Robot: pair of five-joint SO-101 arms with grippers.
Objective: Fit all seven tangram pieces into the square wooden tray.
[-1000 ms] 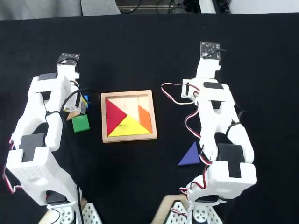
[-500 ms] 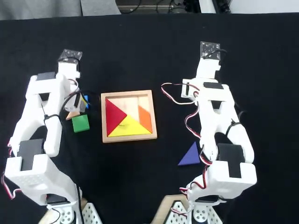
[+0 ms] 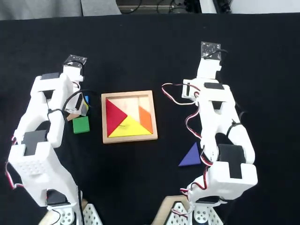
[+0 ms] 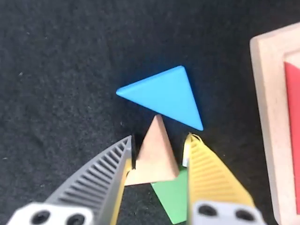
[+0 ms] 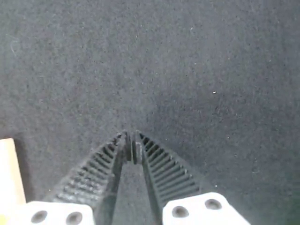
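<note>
The tan triangle [image 4: 154, 157] and light blue triangle [image 4: 164, 96] are largely hidden beneath the left gripper [image 4: 160, 137] at centre left of the high view. The tan triangle is between its open jaws, with the green square [image 3: 81, 124] just beside it. At centre, the square wooden tray [image 3: 127, 93] is occupied by a red triangle [image 3: 114, 115], a yellow triangle [image 3: 131, 127] and an orange piece [image 3: 146, 118]. A purple triangle [image 3: 190, 155] is seen to the lower right. The right gripper [image 5: 130, 140] is held with its jaws pressed together on nothing.

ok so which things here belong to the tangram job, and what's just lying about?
Job: wooden tray with red triangle, yellow triangle and orange piece in it; green square, blue triangle, tan triangle and purple triangle outside it.
Lying about: black cloth, cables at the far edge.
</note>
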